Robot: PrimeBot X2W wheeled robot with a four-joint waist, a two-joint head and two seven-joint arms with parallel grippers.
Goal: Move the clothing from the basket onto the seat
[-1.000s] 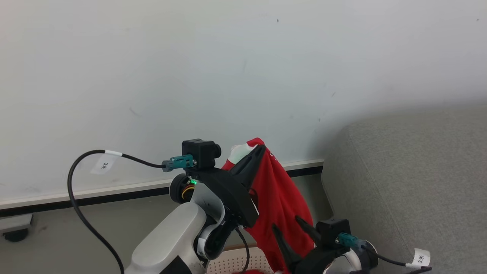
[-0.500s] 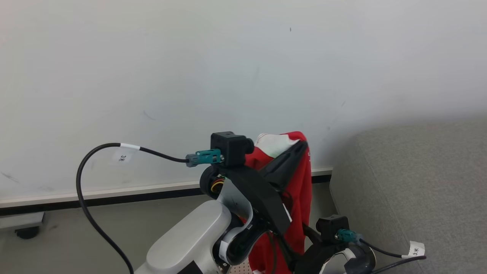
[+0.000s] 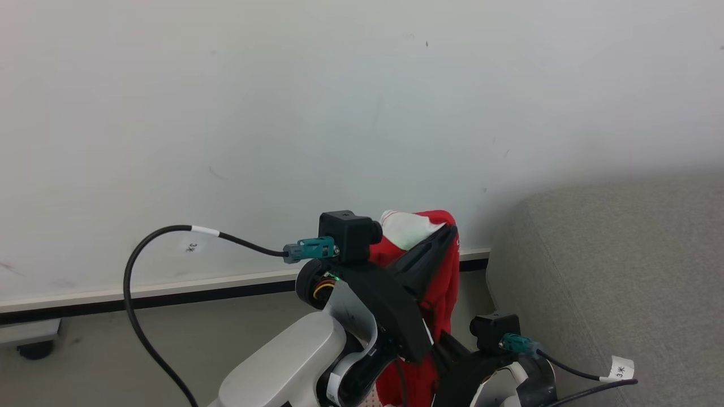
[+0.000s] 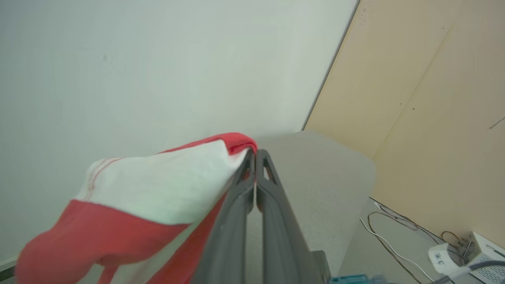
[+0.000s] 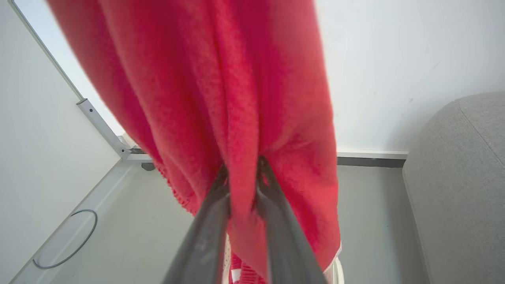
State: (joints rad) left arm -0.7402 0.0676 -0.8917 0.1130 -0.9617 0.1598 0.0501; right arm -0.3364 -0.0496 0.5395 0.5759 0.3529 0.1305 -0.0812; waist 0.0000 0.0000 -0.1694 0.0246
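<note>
The clothing (image 3: 440, 282), a red garment with a white patch, hangs from my left gripper (image 3: 449, 230), which is raised in front of the wall. In the left wrist view that gripper (image 4: 255, 154) is shut on the garment's white and red edge (image 4: 165, 181). Lower down, my right gripper (image 5: 241, 175) pinches a fold of the hanging red cloth (image 5: 236, 98) between its fingers. A sliver of the cream perforated basket (image 5: 225, 252) shows beneath the cloth. The grey seat (image 3: 622, 271) lies to the right, with nothing on the part I see.
A white wall with a dark-edged baseboard (image 3: 169, 285) stands behind, above grey floor. My left arm's black cable (image 3: 136, 271) loops out to the left. A caster (image 3: 34, 349) sits at the far left. Loose cables and a white box (image 4: 477, 252) lie by a beige panel.
My right gripper, open below the cloth a second ago, has closed on the hanging red fabric. My left gripper has carried the garment a little right, toward the seat. The head camera shifted slightly.
</note>
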